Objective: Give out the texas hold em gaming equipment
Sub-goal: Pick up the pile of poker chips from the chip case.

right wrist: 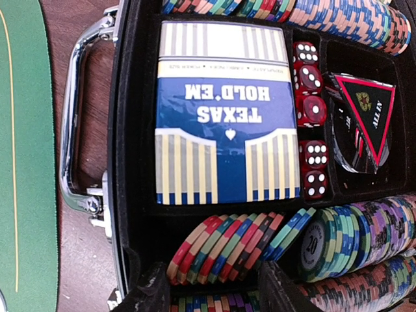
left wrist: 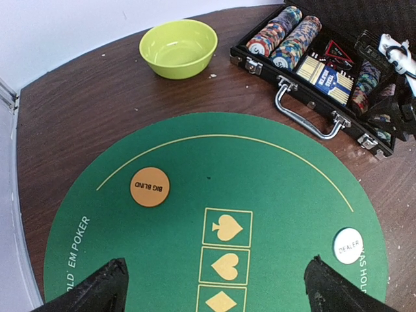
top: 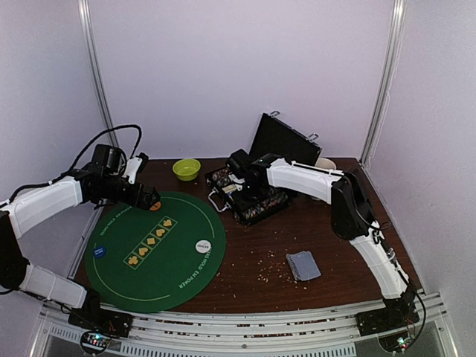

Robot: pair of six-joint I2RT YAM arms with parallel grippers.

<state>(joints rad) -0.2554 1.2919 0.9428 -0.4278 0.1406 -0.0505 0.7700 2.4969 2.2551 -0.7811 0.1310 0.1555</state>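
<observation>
The poker case (top: 256,210) lies open at the table's middle. It holds rows of multicoloured chips (right wrist: 240,250), a blue Texas Hold'em card box (right wrist: 221,117) and red dice (right wrist: 311,130). My right gripper (right wrist: 214,294) is down inside the case. Its jaws stand apart on either side of a leaning run of chips, without clamping them. My left gripper (left wrist: 214,286) hangs wide open over the green mat (left wrist: 273,182) with nothing between its fingers. The white dealer disc (left wrist: 348,246) and an orange Big Blind disc (left wrist: 149,187) lie on the mat. A grey-blue cloth lies on the wood at the right.
A lime-green bowl (top: 187,169) stands behind the mat, left of the case. The case lid (top: 282,139) stands up at the back, with a mug (top: 325,163) partly showing beside it. A blue disc (top: 100,251) lies at the mat's left edge. Crumbs dot the wood.
</observation>
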